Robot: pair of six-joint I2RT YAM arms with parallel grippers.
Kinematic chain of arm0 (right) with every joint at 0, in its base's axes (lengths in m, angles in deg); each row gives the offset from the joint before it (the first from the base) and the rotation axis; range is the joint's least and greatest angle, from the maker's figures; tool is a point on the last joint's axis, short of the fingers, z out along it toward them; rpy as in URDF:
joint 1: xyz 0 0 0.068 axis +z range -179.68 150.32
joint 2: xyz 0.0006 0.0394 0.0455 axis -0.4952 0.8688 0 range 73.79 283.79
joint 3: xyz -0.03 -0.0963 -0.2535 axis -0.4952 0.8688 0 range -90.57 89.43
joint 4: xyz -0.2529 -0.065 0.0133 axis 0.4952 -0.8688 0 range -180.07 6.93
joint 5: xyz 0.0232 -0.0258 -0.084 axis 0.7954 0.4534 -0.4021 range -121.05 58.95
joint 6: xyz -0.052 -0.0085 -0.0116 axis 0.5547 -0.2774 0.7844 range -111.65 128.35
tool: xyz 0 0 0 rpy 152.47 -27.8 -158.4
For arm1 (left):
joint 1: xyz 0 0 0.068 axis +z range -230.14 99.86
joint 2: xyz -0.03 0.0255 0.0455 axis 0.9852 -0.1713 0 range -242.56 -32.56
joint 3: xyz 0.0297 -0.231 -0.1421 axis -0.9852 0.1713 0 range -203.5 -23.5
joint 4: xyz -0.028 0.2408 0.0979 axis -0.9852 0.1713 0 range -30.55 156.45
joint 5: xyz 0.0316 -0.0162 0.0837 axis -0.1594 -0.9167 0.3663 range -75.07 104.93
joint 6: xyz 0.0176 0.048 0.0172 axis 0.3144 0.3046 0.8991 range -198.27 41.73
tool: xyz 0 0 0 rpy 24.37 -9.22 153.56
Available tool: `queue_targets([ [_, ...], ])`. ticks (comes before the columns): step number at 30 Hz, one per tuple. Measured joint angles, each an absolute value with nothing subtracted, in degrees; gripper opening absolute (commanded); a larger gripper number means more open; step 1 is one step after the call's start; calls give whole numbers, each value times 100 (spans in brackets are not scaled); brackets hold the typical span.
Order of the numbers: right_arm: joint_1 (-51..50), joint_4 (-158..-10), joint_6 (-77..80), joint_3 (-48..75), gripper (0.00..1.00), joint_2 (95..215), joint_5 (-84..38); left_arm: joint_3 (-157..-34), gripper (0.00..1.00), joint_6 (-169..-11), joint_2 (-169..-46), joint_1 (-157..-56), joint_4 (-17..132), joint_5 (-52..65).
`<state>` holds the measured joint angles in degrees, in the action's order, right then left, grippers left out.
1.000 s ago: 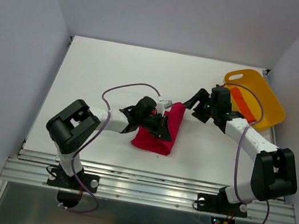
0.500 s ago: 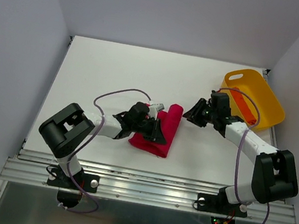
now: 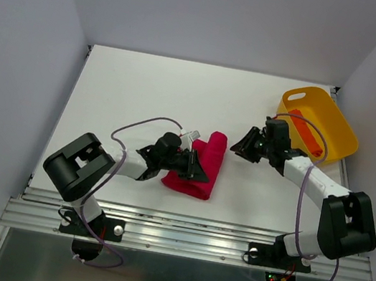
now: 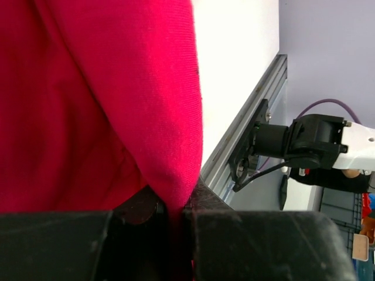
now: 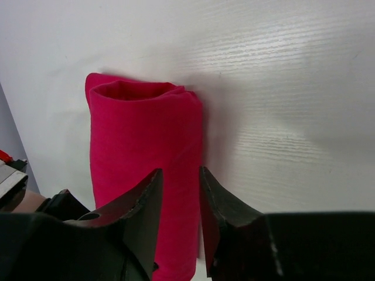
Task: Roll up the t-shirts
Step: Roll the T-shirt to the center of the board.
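Observation:
The crimson-red t-shirt [image 3: 202, 165] lies as a folded roll in the middle of the table. My left gripper [image 3: 193, 165] is shut on its left edge; in the left wrist view the red cloth [image 4: 99, 99] fills the left half of the frame and is pinched between the jaws of the gripper [image 4: 179, 213]. My right gripper [image 3: 240, 148] hovers just right of the roll's far end, jaws slightly apart and empty. In the right wrist view the gripper [image 5: 180, 172] is above the red roll [image 5: 146, 146]. The orange t-shirt [image 3: 304, 132] lies as a bundle in the basket.
The yellow plastic basket [image 3: 338, 134] stands at the back right, beside the right arm. The white table [image 3: 132, 87] ends in a metal rail [image 3: 192, 239] at the near edge. The left arm's cable loops over the table left of the shirt.
My left gripper has drawn back toward the near left with the red cloth, dragging the roll slightly that way. My right gripper has come down and toward the near edge.

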<state>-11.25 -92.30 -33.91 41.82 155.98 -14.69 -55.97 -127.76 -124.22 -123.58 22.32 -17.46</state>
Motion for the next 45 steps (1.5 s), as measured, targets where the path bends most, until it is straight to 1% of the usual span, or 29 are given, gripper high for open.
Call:
queue_targets([
  [2, -1125, -9230, -3428, 4256, 43, 15519, -1536, -5599, 0, -12831, -12378, -12371, 2221, -1741],
  [8, -1125, -9237, -3555, 4422, 43, 15375, -1622, -5680, 0, -12968, -12370, -12600, 2197, -1678],
  [16, -1125, -9250, -3671, 5244, 39, 15028, -1602, -5741, 0, -13288, -12538, -12766, 2016, -1536],
  [21, -1125, -9267, -3695, 5404, 39, 15023, -1549, -5741, 0, -13395, -12632, -12830, 1885, -1501],
  [22, -1125, -9250, -3693, 5404, 39, 15023, -1541, -5741, 5, -13403, -12669, -12847, 1852, -1509],
  [23, -1125, -9248, -3691, 5399, 39, 15023, -1534, -5743, 25, -13412, -12713, -12865, 1835, -1531],
  [24, -1125, -9250, -3691, 5391, 39, 15025, -1532, -5752, 34, -13421, -12774, -12893, 1830, -1551],
  [25, -1125, -9248, -3689, 5378, 39, 15030, -1523, -5767, 48, -13425, -12829, -12922, 1817, -1593],
  [27, -1125, -9248, -3684, 5303, 39, 15082, -1484, -5771, 60, -13445, -12861, -12963, 1806, -1649],
  [28, -1125, -9248, -3680, 5246, 39, 15130, -1455, -5771, 68, -13480, -12864, -12994, 1789, -1684],
  [29, -1125, -9237, -3667, 5198, 39, 15185, -1427, -5771, 72, -13476, -12864, -13007, 1762, -1711],
  [33, -1125, -9158, -3634, 5032, 38, 15425, -1311, -5771, 75, -13482, -12840, -13031, 1730, -1765],
  [37, -1037, -9160, -3597, 4947, 38, 15532, -1270, -5771, 75, -13436, -12621, -13031, 1880, -1719],
  [44, -819, -9156, -3577, 4785, 38, 15613, -1265, -5771, 76, -13049, -11939, -13029, 2665, -1429],
  [45, -817, -9156, -3579, 4770, 38, 15626, -1263, -5771, 77, -13003, -11904, -13027, 2748, -1400],
])
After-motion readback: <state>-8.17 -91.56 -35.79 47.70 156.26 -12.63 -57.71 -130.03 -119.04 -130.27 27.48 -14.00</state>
